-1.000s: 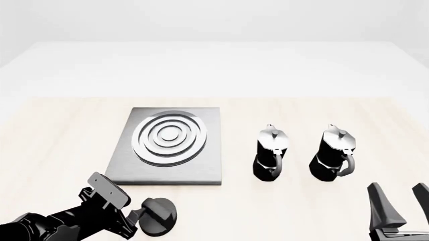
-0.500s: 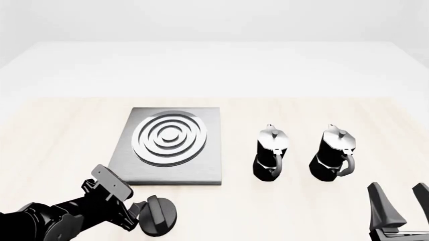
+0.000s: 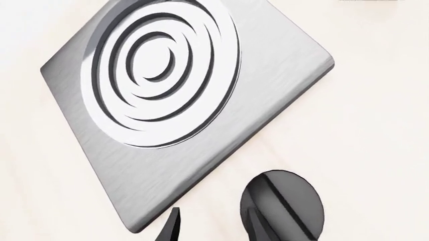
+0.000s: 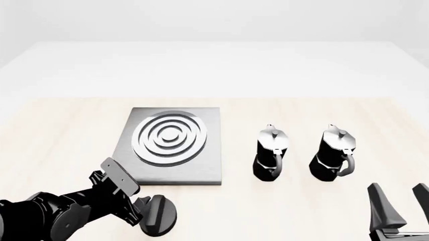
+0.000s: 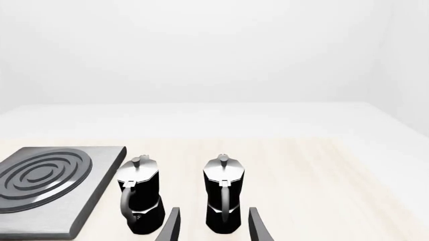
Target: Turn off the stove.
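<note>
The stove [image 4: 171, 145] is a flat grey slab with silver burner rings, left of the table's middle; it also fills the left wrist view [image 3: 181, 85]. Its round black ridged knob [image 4: 159, 216] lies on the table in front of the slab and shows in the left wrist view [image 3: 287, 203]. My left gripper [image 4: 138, 210] is open right beside the knob on its left. In the left wrist view [image 3: 214, 228] one finger overlaps the knob's edge and the knob is not between the jaws. My right gripper [image 4: 404, 208] is open and empty at the front right.
Two black-and-silver moka pots [image 4: 271, 153] [image 4: 333, 153] stand upright right of the stove. In the right wrist view they [image 5: 140, 196] [image 5: 223, 196] stand just beyond the right gripper [image 5: 214, 226]. The pale wooden table [image 4: 67, 125] ends at a white surround behind.
My left arm has shifted a little to the right and toward the stove, staying beside the knob. The right arm, pots and slab have not moved.
</note>
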Available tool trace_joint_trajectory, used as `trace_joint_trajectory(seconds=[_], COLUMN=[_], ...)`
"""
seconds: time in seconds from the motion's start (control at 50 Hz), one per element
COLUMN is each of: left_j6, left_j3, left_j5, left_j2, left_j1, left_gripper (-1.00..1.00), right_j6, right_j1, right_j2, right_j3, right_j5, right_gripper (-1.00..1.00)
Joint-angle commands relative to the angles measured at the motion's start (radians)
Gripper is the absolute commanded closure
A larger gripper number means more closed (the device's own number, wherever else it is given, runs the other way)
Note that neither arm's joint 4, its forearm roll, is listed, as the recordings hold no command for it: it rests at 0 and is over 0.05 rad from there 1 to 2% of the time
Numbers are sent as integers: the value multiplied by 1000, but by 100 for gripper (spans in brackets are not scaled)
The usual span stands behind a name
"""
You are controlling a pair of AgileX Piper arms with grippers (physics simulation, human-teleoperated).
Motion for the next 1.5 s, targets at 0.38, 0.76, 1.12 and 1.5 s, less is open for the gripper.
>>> trace_joint_trajectory(seconds=[0.38,0.76,1.12,1.5], left_j6=[63,89,57,-100], left_j3=[-75,-4,15,-51], left_j5=[40,143,302,508], left_j2=[33,-159,-406,-770], left_j1=[-1,120,180,215], left_gripper=[-100,-100,-100,-100], right_j6=[-3,-3,-8,-7], right_j1=[2,11,18,18], right_j2=[-3,-4,-6,-6], right_j3=[-1,-2,-4,-4], right_j5=[1,3,3,1], right_gripper=[-100,-100,-100,-100])
